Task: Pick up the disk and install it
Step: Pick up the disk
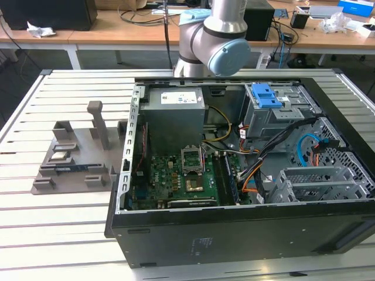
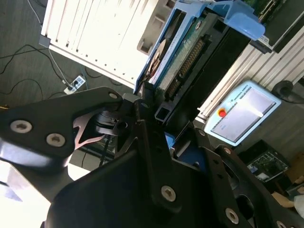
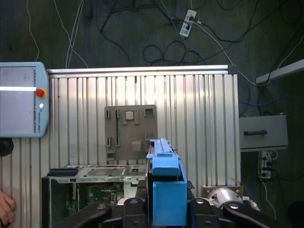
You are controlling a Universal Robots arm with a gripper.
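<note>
Exterior view, arm: the arm (image 1: 214, 35) is seen at the far side of the computer case (image 1: 246, 234), which is laid open on the slatted table (image 1: 35, 234).
Exterior view, drive cage: the drive cage (image 1: 263, 120) is topped by a blue latch (image 1: 266, 93) and crowded by cables, so entry room is judged tight.
Exterior view, fixture tray: the fixture tray (image 1: 76, 158) is set just beside the case, on the exterior view's left.
Second wrist view, gripper: the gripper (image 2: 151, 110) is closed on one end of the disk (image 2: 187, 54); the connector edge is left free, presumably for insertion.
First wrist view, disk: it is held well above the table, with open room all round.
First wrist view, margins: a teach pendant (image 3: 19, 99) and a hand (image 3: 4, 205) are noted at the edge.
</note>
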